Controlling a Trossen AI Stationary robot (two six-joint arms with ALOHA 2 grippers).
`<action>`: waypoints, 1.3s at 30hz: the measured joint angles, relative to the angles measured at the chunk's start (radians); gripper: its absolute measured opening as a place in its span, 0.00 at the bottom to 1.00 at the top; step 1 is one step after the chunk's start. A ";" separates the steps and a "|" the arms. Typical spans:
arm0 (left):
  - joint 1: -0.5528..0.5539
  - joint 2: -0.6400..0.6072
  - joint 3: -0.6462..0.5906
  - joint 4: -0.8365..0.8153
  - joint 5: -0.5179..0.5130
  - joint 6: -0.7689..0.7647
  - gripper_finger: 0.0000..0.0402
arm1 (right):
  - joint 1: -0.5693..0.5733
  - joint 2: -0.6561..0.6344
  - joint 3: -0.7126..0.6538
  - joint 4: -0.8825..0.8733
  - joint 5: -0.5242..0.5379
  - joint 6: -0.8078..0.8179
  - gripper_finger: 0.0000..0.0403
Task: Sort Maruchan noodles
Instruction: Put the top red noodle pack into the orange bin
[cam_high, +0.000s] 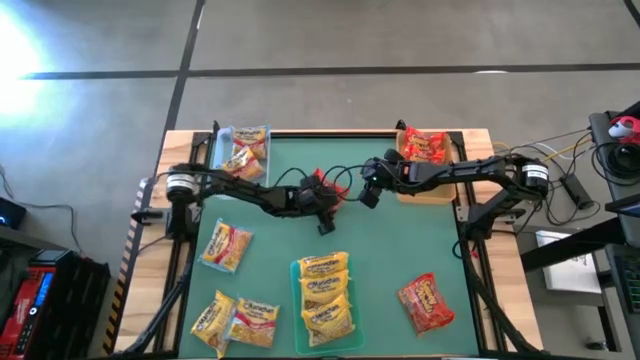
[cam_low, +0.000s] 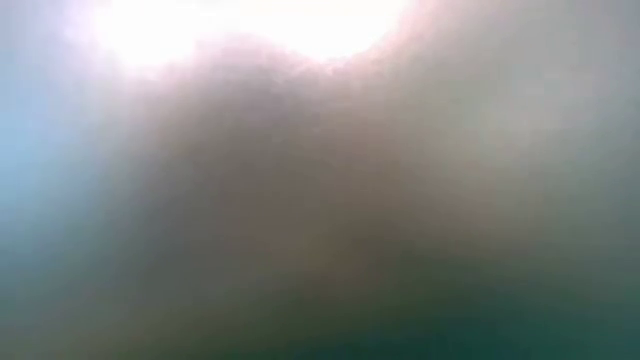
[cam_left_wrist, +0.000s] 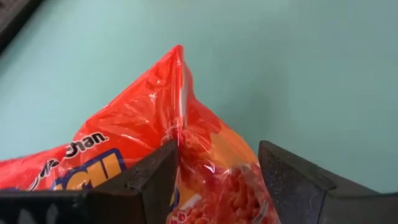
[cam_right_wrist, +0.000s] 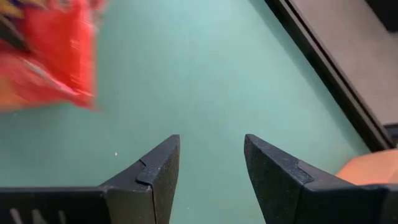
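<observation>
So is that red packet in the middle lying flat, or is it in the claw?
In the claw. The left gripper has the red packet between its fingers, one corner peaking above the green mat. Whether it's lifted clear, I cannot tell.

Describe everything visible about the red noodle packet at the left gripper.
The red noodle packet is crinkly, glossy plastic, red shading to orange, with part of dark Maruchan lettering, a yellow-and-blue label and noodles pictured. It sits between the fingers of the left gripper near the middle of the green mat, one corner sticking out past the fingertips. It reaches both fingers. Whether it rests on the mat cannot be told.
</observation>
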 joint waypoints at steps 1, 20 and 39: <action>-0.003 -0.022 -0.017 -0.022 0.000 -0.006 0.51 | 0.000 0.000 0.000 0.000 0.004 -0.003 0.42; -0.012 -0.415 -0.352 -0.063 -0.185 -0.405 0.49 | -0.006 0.000 0.000 0.320 -0.105 0.041 0.42; -0.020 -0.297 -0.400 -0.023 -0.175 -0.562 0.49 | -0.157 0.096 -0.001 0.448 -0.516 0.273 0.42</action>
